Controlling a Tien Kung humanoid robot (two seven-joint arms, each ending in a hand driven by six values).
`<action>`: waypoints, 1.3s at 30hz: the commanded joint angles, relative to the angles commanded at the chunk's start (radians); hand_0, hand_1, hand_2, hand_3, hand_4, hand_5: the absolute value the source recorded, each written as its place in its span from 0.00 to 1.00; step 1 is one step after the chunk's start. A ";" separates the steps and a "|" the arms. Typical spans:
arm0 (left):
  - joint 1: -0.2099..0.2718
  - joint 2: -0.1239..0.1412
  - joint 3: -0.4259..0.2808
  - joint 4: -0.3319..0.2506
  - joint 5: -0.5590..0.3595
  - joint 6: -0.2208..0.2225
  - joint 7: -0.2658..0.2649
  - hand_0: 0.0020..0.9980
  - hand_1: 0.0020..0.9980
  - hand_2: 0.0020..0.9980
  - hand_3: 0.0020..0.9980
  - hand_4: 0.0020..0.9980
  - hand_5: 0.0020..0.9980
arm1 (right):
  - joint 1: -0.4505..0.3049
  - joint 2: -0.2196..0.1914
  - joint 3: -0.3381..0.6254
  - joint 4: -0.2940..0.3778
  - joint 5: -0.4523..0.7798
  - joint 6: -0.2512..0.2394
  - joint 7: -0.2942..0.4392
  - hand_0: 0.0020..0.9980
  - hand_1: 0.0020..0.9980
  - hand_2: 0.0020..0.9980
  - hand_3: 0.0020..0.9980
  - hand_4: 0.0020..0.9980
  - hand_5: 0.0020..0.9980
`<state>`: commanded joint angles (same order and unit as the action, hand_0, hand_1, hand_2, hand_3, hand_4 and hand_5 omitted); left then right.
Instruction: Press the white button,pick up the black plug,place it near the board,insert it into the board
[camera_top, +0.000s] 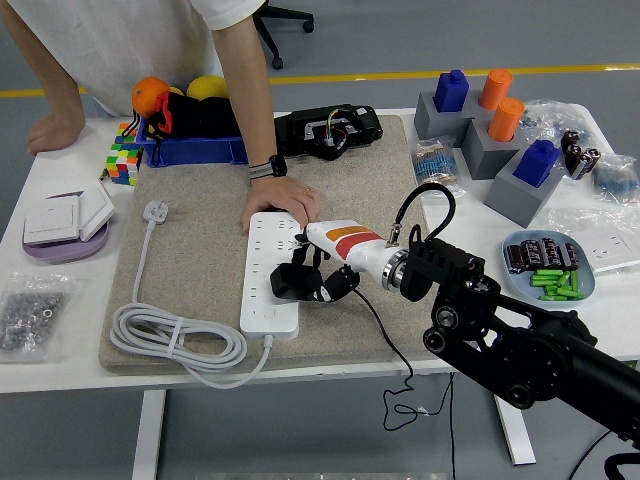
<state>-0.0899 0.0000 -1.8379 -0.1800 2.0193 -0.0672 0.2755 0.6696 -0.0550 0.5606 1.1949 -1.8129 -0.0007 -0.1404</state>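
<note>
Right hand (318, 280) has its fingers curled tight around the black plug (288, 281), holding it just over the right side of the white power strip (272, 272). Plug sits at the tips of the fingers, on their left, toward the strip; whether its prongs touch the sockets cannot be told from this view. The strip lies on the grey felt mat (200, 250), long axis running from the bench's far edge toward its near edge, white cable (175, 345) coiled near the mat's front-left corner. The plug's thin black cord (395, 370) trails back toward the near edge. A person's hand (281, 201) rests flat on the strip's far end, likely steadying it. Insertion looks like the step in hand: plug needs pressing down into a socket. Left arm not visible.
</note>
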 joint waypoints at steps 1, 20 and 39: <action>0.001 0.000 0.001 0.000 0.000 0.000 0.000 0.62 0.63 0.63 0.69 0.52 0.37 | 0.000 0.000 0.001 0.003 -0.001 0.000 0.000 0.48 0.49 0.54 0.51 0.93 0.00; 0.007 0.000 0.003 0.000 0.003 -0.001 0.002 0.62 0.63 0.63 0.69 0.52 0.37 | -0.009 -0.003 0.012 0.014 -0.006 0.002 -0.003 0.48 0.49 0.55 0.51 0.94 0.00; 0.003 0.000 0.005 0.000 -0.003 -0.001 0.000 0.62 0.63 0.63 0.69 0.52 0.37 | -0.030 -0.018 0.060 0.055 0.000 -0.003 -0.002 0.47 0.49 0.55 0.51 0.96 0.00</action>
<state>-0.0864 0.0000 -1.8325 -0.1800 2.0160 -0.0685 0.2759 0.6396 -0.0733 0.6206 1.2502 -1.8133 -0.0035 -0.1423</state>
